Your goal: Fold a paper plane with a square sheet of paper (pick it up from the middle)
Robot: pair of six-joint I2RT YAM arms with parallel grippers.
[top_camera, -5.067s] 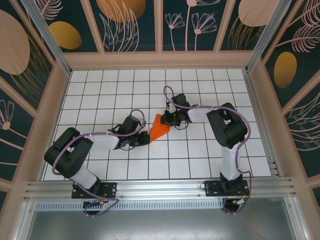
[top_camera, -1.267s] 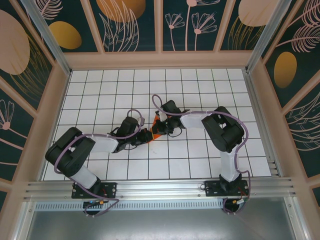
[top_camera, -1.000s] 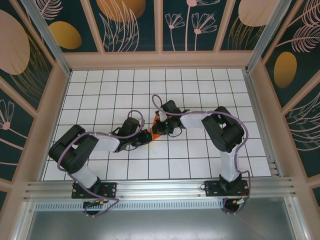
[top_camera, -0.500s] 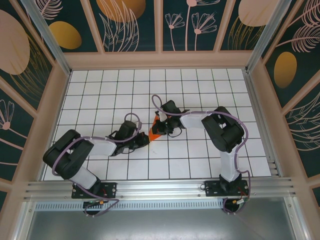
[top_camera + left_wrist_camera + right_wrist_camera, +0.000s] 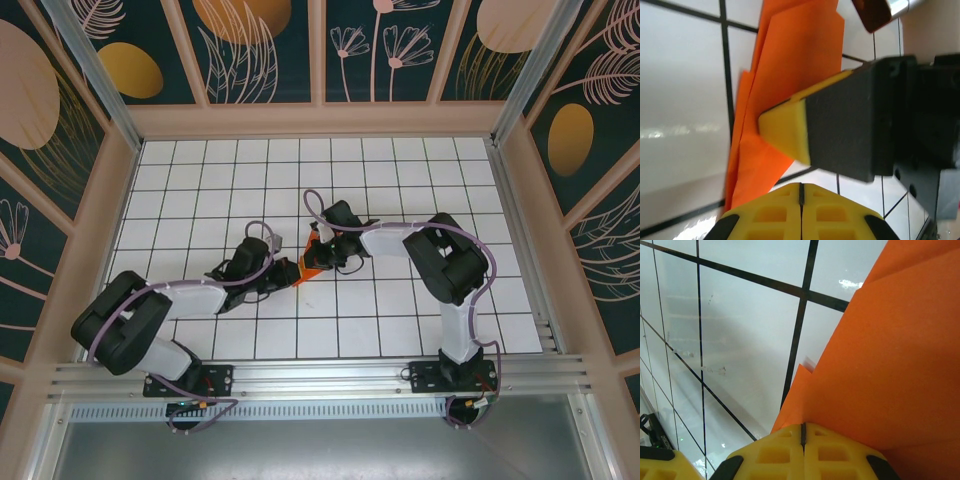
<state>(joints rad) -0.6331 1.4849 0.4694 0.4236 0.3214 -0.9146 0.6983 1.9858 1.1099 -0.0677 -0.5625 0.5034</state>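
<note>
One white gridded table lay under both arms, which reached inward and met near its middle. The left gripper had its yellow-tipped jaws pressed together, with nothing visible between them and the tips at the edge of the orange paper. The right gripper was likewise closed, its tip bearing down on the paper. The paper, folded into a layered narrow wedge, lay on the grid between the two grippers.
</note>
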